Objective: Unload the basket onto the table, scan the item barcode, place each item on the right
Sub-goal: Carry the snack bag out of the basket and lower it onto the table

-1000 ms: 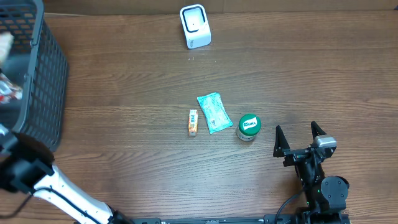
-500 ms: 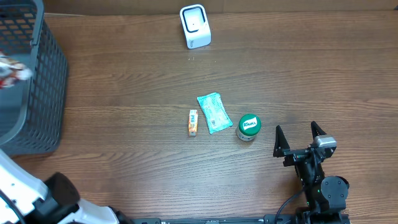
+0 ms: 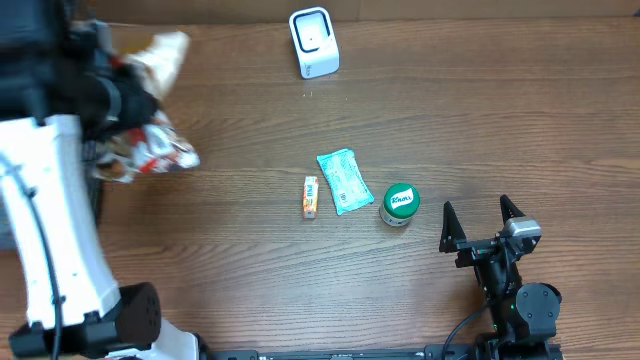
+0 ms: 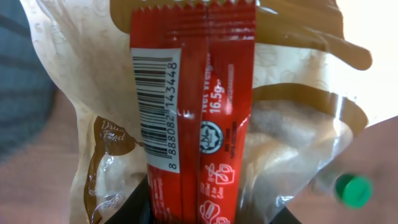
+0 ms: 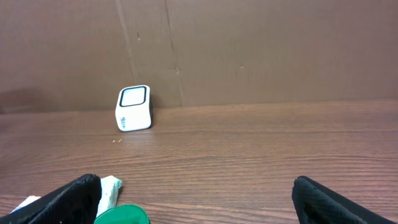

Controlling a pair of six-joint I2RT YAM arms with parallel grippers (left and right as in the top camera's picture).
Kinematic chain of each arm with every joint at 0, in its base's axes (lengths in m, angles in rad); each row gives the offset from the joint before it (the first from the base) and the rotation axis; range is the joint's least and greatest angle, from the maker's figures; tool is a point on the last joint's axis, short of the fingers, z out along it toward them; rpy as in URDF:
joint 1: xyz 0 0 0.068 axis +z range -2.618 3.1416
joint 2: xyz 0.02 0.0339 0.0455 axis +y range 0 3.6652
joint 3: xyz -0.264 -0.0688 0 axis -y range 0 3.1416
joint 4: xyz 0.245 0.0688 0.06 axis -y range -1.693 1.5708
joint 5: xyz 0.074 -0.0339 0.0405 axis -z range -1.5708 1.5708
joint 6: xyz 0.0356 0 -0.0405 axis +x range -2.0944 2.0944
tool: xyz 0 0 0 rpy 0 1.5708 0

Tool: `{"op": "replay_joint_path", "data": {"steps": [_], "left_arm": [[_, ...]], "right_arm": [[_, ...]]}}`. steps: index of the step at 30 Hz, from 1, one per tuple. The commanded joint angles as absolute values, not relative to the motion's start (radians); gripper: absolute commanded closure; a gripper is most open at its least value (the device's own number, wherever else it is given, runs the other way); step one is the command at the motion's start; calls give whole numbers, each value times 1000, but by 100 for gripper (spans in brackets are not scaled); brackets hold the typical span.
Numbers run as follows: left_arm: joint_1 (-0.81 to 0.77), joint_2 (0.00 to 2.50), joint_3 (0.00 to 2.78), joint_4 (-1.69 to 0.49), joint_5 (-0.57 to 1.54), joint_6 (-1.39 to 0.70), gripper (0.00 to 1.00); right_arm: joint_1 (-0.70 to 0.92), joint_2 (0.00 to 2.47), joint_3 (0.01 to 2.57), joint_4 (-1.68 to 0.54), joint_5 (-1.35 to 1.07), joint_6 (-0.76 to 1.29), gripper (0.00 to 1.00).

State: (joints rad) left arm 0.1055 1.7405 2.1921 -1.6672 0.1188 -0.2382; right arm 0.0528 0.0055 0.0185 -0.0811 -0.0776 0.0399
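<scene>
My left gripper (image 3: 128,104) is shut on a clear and beige bag (image 3: 152,150) of red sachets, held above the table's far left. In the left wrist view the bag (image 4: 193,112) fills the frame, and a black-and-white barcode (image 4: 154,112) on a red sachet faces the camera. The white scanner (image 3: 314,42) stands at the back middle, well to the right of the bag, and shows in the right wrist view as the scanner (image 5: 133,107). My right gripper (image 3: 484,222) rests open at the front right with nothing in it.
An orange stick packet (image 3: 310,196), a teal packet (image 3: 344,180) and a green-lidded jar (image 3: 400,204) lie mid-table, left of the right gripper. A dark mesh basket (image 3: 96,196) sits at the left edge, mostly behind the left arm. A cardboard wall (image 5: 249,50) backs the table.
The left arm has risen from the basket side and swung right, bringing the bag out over the table's left end. The right arm has not moved.
</scene>
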Motion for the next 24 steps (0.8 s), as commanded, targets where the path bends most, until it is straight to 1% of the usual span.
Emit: {"op": "replay_joint_path", "data": {"steps": [1, 8, 10, 14, 17, 24], "left_arm": [[23, 1754, 2037, -1626, 51, -271, 96], [-116, 1754, 1663, -1410, 51, -402, 95], [-154, 1754, 1567, -1331, 49, -409, 96], [-217, 1754, 1404, -1176, -16, -480, 96], [-251, 1754, 1311, -1079, -59, -521, 96], [-284, 1754, 1156, -862, -62, -566, 96]], "right_arm": [[52, 3, 8, -78, -69, 34, 0], [52, 3, 8, -78, -69, 34, 0], [52, 3, 8, -78, -69, 34, 0], [52, 3, 8, -78, -69, 34, 0], [52, 3, 8, -78, -69, 34, 0], [52, 3, 8, -78, -69, 34, 0]]}}
